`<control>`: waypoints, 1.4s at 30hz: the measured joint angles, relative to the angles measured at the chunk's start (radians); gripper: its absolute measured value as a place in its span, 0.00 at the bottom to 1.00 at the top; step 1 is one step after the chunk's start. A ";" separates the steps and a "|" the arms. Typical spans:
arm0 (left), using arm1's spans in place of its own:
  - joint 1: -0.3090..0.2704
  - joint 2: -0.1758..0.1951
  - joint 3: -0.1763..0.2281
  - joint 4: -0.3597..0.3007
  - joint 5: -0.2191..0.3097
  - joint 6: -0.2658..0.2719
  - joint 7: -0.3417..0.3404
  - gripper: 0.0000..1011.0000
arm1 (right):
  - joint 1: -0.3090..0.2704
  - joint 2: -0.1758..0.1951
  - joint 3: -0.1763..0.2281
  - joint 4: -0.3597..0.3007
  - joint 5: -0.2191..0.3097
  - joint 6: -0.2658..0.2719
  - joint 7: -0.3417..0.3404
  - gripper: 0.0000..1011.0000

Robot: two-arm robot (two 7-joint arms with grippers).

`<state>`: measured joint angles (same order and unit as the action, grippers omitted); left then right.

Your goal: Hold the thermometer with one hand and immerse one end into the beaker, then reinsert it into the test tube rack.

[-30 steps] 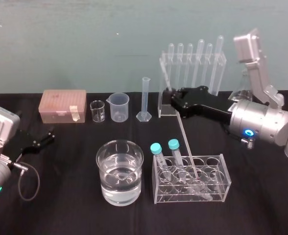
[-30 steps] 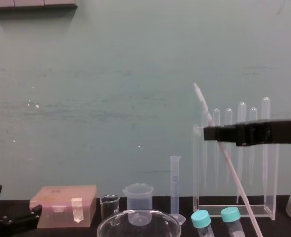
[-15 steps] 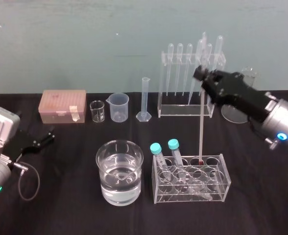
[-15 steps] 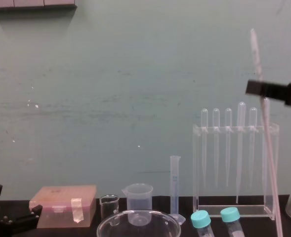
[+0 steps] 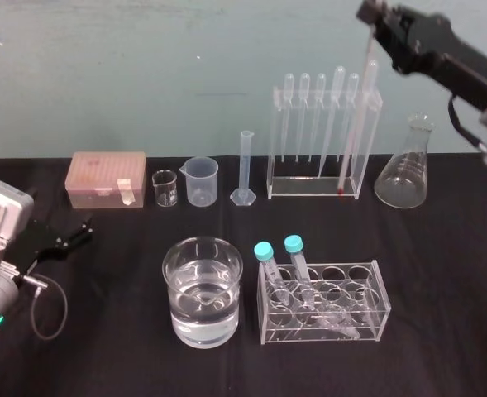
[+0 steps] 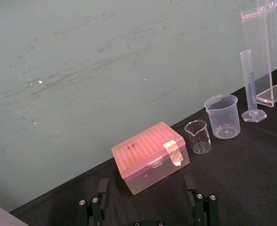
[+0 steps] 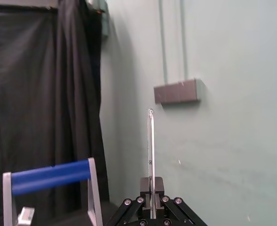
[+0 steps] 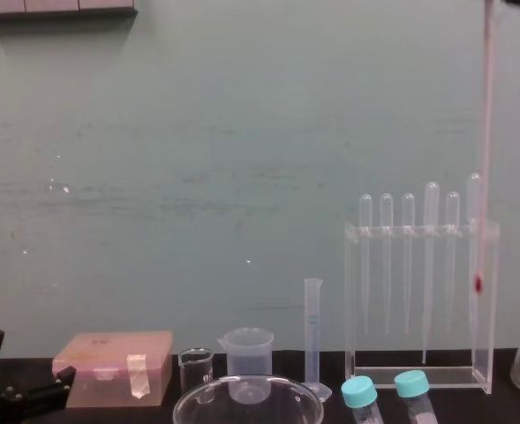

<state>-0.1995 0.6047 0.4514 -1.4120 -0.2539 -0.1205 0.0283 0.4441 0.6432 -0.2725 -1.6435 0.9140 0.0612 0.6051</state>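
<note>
**A:** And it's out! The right gripper (image 5: 372, 18) has hauled the thermometer (image 5: 355, 116) up from the test tube rack (image 5: 384, 308), where its red bulb sat half a second ago.

**B:** Its jaws are clamped tight on the top of the rod, which hangs nearly upright, high at the far right. The bulb now dangles in line with the right end of the pipette stand (image 5: 274, 141).

**A:** So the rod is free of the rack, and that opens the way for the dip. The beaker (image 5: 202, 241) waits near centre with water in it, left of the rack and well apart from the bulb.

**B:** It looks like a long carry leftward and nearer, then a straight descent. A swinging glass rod could clip that rim.

**A:** The left gripper (image 5: 69, 238) sits parked at the near left, fingers spread, nothing held.
</note>
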 joint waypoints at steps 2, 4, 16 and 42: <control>0.000 0.000 0.000 0.000 0.000 0.000 0.000 1.00 | 0.043 -0.012 -0.017 0.014 -0.001 -0.002 0.012 0.05; 0.000 0.000 0.000 0.000 0.000 0.000 0.000 1.00 | 0.084 -0.029 -0.041 0.032 -0.001 -0.003 0.026 0.05; 0.000 0.000 0.000 0.000 0.000 0.000 0.000 1.00 | 0.186 -0.148 -0.195 0.085 0.044 0.016 0.135 0.05; 0.000 0.000 0.000 0.000 0.000 0.000 0.000 1.00 | 0.148 -0.263 -0.391 0.342 -0.118 -0.168 0.264 0.05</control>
<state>-0.1995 0.6047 0.4514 -1.4120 -0.2539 -0.1205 0.0283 0.5923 0.3800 -0.6632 -1.3020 0.7961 -0.1071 0.8687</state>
